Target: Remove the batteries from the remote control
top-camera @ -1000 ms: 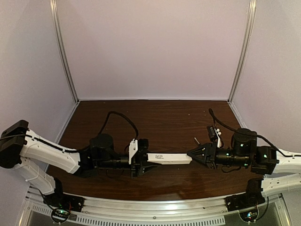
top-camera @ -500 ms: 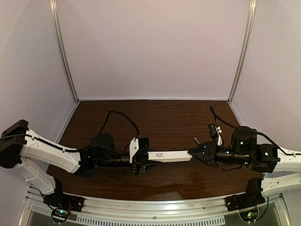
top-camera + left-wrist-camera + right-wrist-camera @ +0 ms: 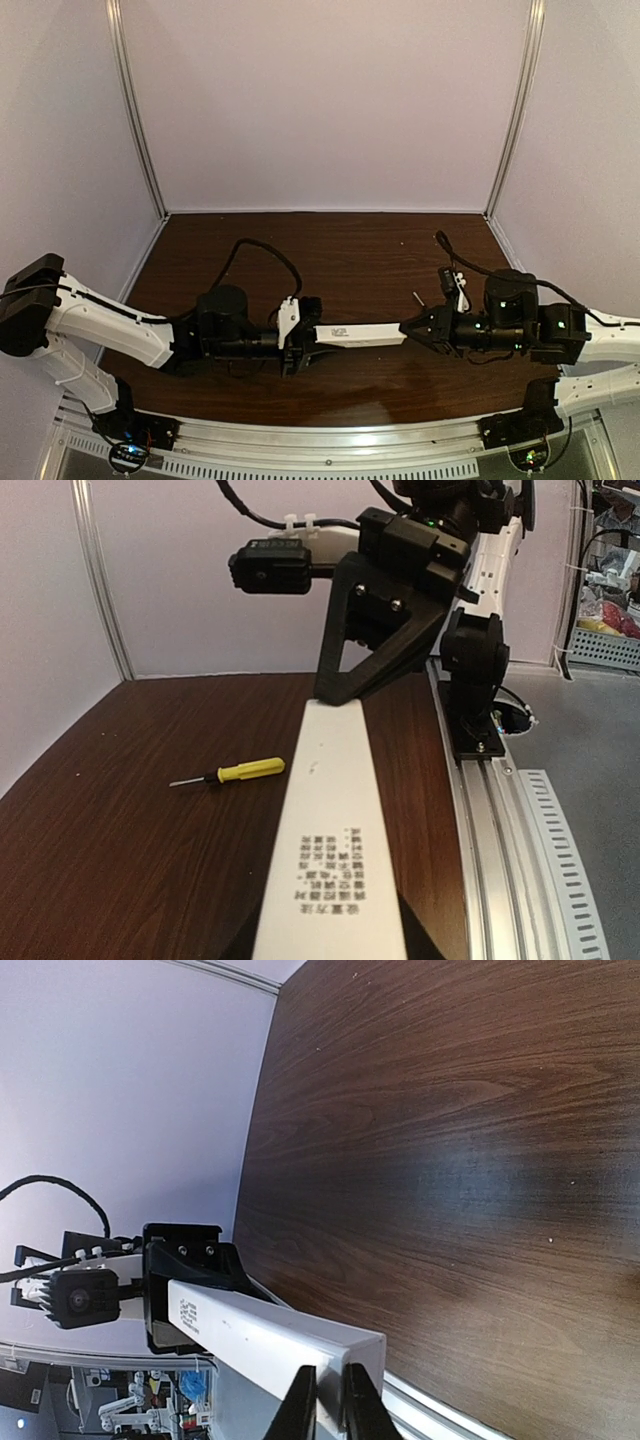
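**Dark wood, pale walls, and a remote spanning two grippers**

Dark brown wooden table (image 3: 350,250) fills the floor of a booth with plain lilac-white walls (image 3: 320,100). The slim white rectangular remote control (image 3: 360,335) is held above the near half of the table, roughly level, with its long axis running from one arm to the other. A block of small black print on its upper face sits toward its left end.

At that left end, the left gripper (image 3: 303,340) is clamped on the remote control. Its black fingers sit against the two long sides, closed only to the width of the body. In the left wrist view the bar runs straight out from between them.

At the remote's right end, the right gripper (image 3: 325,1405) meets it head-on. Its two black fingertips (image 3: 300,1408) are drawn to a narrow gap, with the white end edge of the remote between them and touching both. From the left wrist camera, these triangular fingers converge to a point exactly on the remote's end.

A small screwdriver (image 3: 235,772) with a yellow handle and thin metal shaft lies flat on the wood. It is on the far side of the remote, near the right end and apart from it.
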`<act>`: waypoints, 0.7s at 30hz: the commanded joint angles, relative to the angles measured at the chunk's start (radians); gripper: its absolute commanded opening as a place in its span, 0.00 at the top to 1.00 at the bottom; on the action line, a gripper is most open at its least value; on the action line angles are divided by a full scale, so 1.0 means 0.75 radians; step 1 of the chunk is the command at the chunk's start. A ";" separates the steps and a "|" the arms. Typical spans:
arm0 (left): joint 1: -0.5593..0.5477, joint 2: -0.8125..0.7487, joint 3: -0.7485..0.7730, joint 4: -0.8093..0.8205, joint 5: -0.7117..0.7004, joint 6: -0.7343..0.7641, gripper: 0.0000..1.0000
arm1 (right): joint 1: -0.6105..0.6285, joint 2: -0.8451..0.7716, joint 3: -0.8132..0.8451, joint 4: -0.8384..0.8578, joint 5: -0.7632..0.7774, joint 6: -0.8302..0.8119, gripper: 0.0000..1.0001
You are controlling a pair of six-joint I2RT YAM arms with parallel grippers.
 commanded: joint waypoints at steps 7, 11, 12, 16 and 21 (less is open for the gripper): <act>0.007 0.048 0.068 -0.003 -0.087 0.020 1.00 | 0.026 0.029 0.091 0.130 -0.111 -0.017 0.99; 0.006 0.051 0.070 -0.005 -0.091 0.021 1.00 | 0.025 0.035 0.096 0.130 -0.109 -0.019 1.00; 0.006 0.051 0.071 -0.006 -0.092 0.021 1.00 | 0.025 0.037 0.096 0.131 -0.108 -0.019 1.00; 0.007 0.049 0.072 -0.009 -0.090 0.021 1.00 | 0.025 0.046 0.091 0.145 -0.113 -0.019 0.95; 0.006 0.047 0.070 -0.007 -0.081 0.022 1.00 | 0.026 0.050 0.067 0.171 -0.116 -0.015 0.91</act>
